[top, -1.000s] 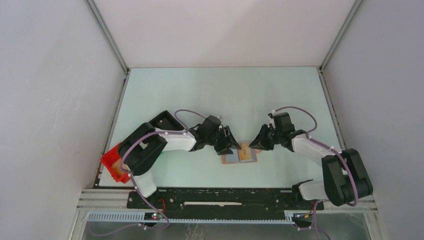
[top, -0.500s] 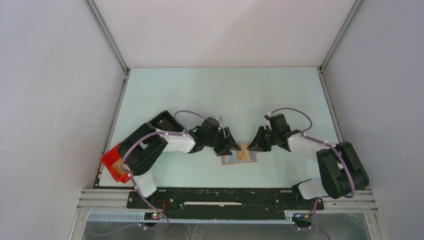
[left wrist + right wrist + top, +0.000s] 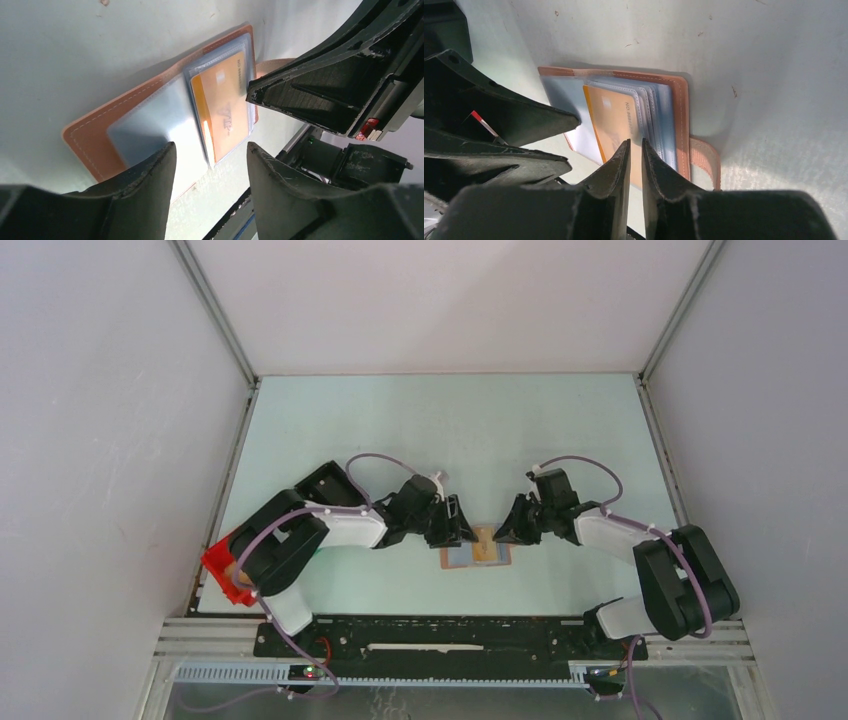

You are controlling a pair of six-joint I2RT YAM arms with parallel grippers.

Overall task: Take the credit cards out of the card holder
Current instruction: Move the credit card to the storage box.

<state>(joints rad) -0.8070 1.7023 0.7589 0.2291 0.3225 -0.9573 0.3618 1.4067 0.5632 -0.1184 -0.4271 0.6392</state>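
Lying open, card holder [image 3: 681, 100], left claw [image 3: 211, 150] spread, right claw [image 3: 635, 143] possibly pinching

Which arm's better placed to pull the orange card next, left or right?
Right, probably. The right hand is narrowed to a slit right at the orange card. The left hand stands wide open over the other half of the card holder, better for pinning it.
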